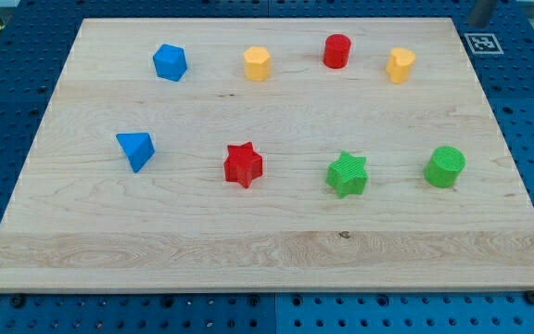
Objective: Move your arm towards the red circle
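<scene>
- Eight small blocks are sitting on the pale wooden table (267, 246), four in a row toward the view's top and four in a row lower down.
- Going from the view's left, the blue triangle block (136, 149) is lying farthest left in the lower row.
- Up and slightly right of it, the blue block with several flat sides (170, 62) is starting the upper row.
- The red star (243, 164) is sitting in the lower row, near the table's middle.
- The yellow block (258, 63) is standing in the upper row, just right of the star's column; its exact shape is hard to make out.
- The red circle (337, 51), a short upright cylinder, is standing in the upper row right of centre, between the two yellow blocks and apart from both.
- The green star (348, 174) is lying in the lower row, almost straight below the red circle and well apart from it.
- The second yellow block (400, 65) is ending the upper row.
- The green cylinder (445, 166) is standing farthest right in the lower row.
- My grey right gripper tip is poking in at the view's top right corner, beyond the table.
- My tip is showing only there, and the arm is carrying jaws, but nothing is being held.
</scene>
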You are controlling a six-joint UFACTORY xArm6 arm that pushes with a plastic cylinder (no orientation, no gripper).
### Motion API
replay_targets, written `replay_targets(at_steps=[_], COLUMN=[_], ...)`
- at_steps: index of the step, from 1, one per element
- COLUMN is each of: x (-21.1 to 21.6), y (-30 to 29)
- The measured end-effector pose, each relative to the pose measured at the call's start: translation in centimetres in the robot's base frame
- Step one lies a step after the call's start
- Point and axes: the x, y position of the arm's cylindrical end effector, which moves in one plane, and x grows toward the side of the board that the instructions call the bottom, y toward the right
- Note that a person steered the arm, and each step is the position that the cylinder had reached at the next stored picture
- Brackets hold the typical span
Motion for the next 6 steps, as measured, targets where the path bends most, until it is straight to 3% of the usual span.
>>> replay_targets(at_steps=[2,6], x=[3.2,3.8], y=[-3.8,-1.5])
